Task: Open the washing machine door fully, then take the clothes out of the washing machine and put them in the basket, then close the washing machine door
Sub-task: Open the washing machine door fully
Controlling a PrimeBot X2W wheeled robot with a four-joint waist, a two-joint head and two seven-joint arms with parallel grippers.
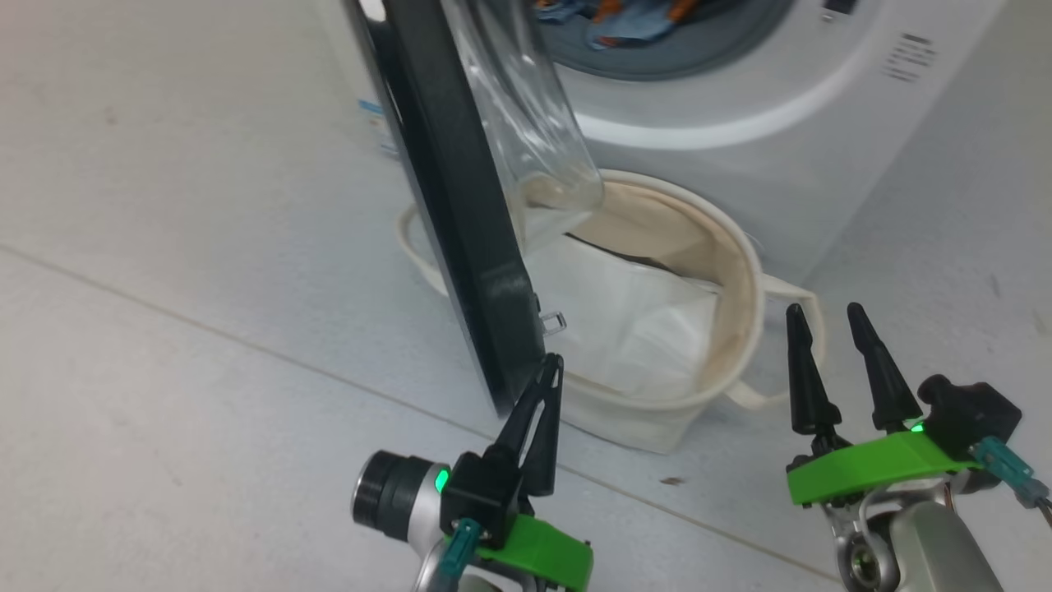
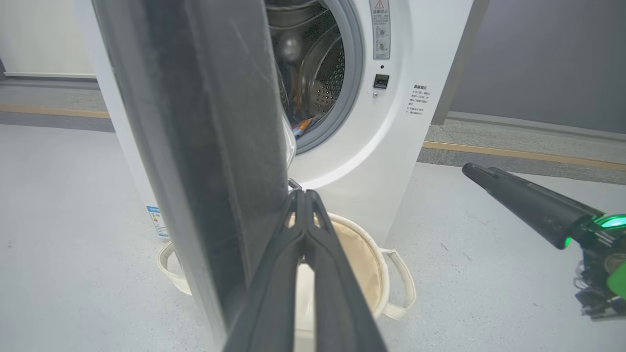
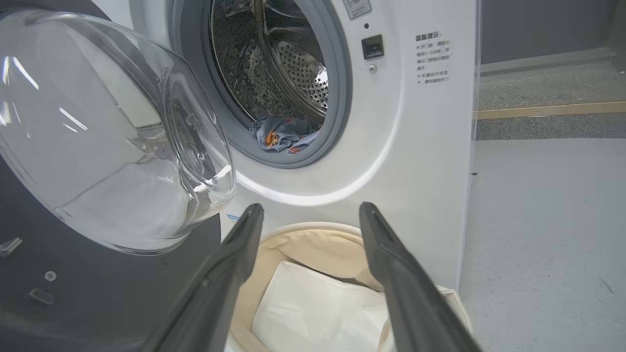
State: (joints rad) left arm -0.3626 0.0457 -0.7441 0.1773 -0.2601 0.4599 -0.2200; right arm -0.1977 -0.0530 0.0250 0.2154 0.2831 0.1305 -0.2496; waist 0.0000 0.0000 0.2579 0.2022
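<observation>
While the washing machine door [image 1: 444, 164] stands open, the left claw [image 1: 552, 362] — tips together — sits by its edge; the right claw [image 1: 823, 309], lower right, is apart.

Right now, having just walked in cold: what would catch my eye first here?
The washing machine door stands open, its glass bulge over the basket before the washing machine. Blue clothes lie just inside it. The shut left end effector sits beside the door's edge.

Long black tapered jaws on green brackets [image 1: 871, 464], silver wrists [image 1: 855, 526], teal plugs [image 1: 1004, 462].
</observation>
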